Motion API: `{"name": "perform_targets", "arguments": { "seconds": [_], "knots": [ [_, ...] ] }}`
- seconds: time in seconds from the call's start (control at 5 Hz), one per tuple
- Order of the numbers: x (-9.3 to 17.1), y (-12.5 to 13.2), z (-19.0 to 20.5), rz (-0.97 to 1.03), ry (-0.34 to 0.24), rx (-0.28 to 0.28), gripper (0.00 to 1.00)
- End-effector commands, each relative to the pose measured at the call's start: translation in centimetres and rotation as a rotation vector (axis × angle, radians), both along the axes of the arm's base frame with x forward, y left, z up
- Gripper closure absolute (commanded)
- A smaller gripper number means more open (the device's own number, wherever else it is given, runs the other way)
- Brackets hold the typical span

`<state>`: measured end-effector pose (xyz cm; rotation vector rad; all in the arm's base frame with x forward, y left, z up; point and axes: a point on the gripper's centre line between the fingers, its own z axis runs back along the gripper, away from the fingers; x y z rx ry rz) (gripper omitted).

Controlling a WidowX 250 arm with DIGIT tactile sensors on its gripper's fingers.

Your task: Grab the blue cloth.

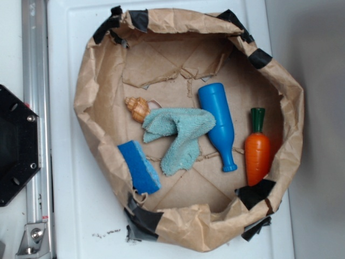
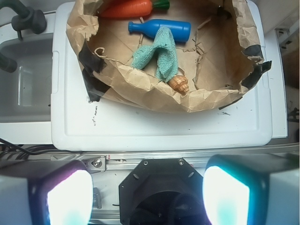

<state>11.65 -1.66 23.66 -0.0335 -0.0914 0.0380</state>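
I see the cloth (image 1: 179, 137) lying crumpled in the middle of the paper bowl (image 1: 91, 102), and I take it as my landmark. In the exterior view the bottle (image 1: 219, 125) lies just right of the cloth, its body touching the cloth's upper right fold and its neck pointing down the frame. Further right of the cloth, past the bottle and apart from it, the carrot (image 1: 257, 151) lies with its green top up the frame. The shell (image 1: 138, 108) sits at the cloth's upper left corner, touching it. The sponge (image 1: 139, 167) lies below and left of the cloth, near it, against the bowl's wall. The bowl stands on a white board (image 1: 70, 210) on the desk, well beyond the cloth on every side. In the wrist view my end effector (image 2: 147, 197) is at the bottom of the frame, its two fingers (image 2: 69, 197) spread wide with nothing between them, well apart from the cloth (image 2: 159, 54), which shows far up the frame inside the bowl with the bottle (image 2: 159, 29) touching its far edge and the shell (image 2: 179, 84) at its near end.
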Motion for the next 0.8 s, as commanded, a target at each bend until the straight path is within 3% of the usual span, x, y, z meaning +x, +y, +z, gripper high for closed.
{"name": "perform_targets", "arguments": {
  "seconds": [0.0,0.2,0.6],
  "knots": [
    [0.0,0.0,0.0,0.0,0.0,0.0,0.0],
    [5.0,1.5,-5.0,-0.012,0.036,-0.01,0.0],
    [11.4,4.9,-12.2,-0.003,0.128,-0.02,0.0]
  ]
}}
